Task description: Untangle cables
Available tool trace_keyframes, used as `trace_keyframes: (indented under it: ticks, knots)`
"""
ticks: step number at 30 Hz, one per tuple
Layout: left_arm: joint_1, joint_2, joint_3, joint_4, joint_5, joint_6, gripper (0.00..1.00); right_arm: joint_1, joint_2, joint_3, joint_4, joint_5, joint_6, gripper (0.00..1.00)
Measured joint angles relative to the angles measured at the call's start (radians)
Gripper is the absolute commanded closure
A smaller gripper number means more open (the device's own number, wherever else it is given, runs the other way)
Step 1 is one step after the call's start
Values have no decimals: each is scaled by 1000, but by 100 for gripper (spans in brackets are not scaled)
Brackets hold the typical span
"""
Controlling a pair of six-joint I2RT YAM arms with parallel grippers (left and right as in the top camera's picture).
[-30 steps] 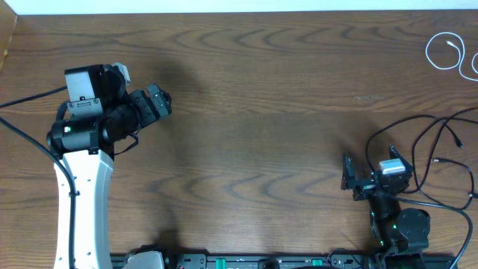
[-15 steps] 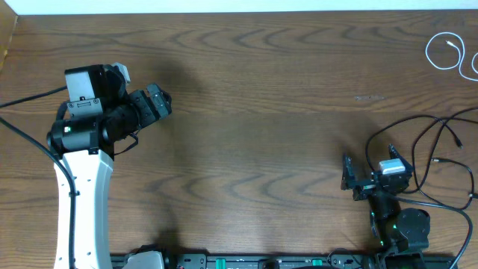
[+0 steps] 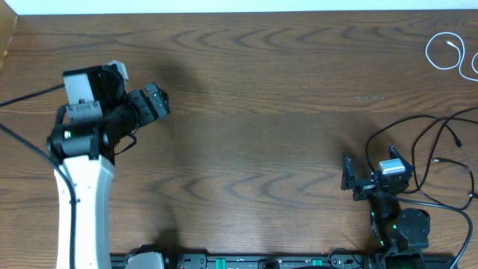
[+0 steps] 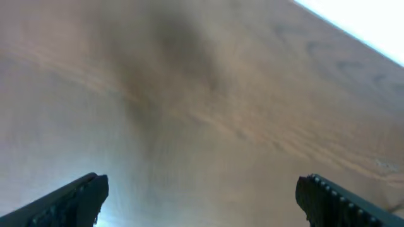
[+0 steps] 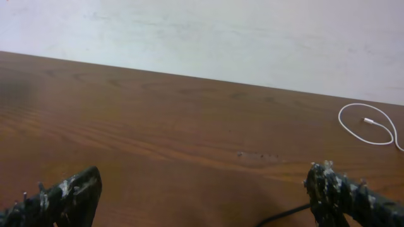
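Note:
The white cable (image 3: pixel 447 52) lies coiled at the far right of the table, partly cut off by the frame edge; it also shows in the right wrist view (image 5: pixel 369 123). The black cable (image 3: pixel 456 139) sprawls in loose loops at the right, apart from the white one, with small plug ends showing. A short stretch of it (image 5: pixel 284 216) lies near my right gripper (image 5: pixel 205 195). That gripper (image 3: pixel 349 178) is open and empty, just left of the black loops. My left gripper (image 3: pixel 158 101) is open and empty over bare wood (image 4: pixel 202 202), far from both cables.
The brown wooden table (image 3: pixel 261 112) ends at a white strip along the back (image 3: pixel 224 6). Thicker black leads run from both arm bases, at the left (image 3: pixel 30 93) and at the lower right (image 3: pixel 448 205). A pale wall (image 5: pixel 202 31) stands behind the table.
The left arm has shifted very slightly. The right arm and both cables have not moved.

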Motion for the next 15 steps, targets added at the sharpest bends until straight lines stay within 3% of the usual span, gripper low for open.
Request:
trace_keyframes:
  ticks: [7, 15]
  knots:
    - [-34, -325, -224, 246, -6, 164, 0, 0, 0, 0, 0, 0, 0, 1]
    - [-34, -716, -619, 475, -6, 243, 0, -1, 0, 0, -1, 0, 0, 1]
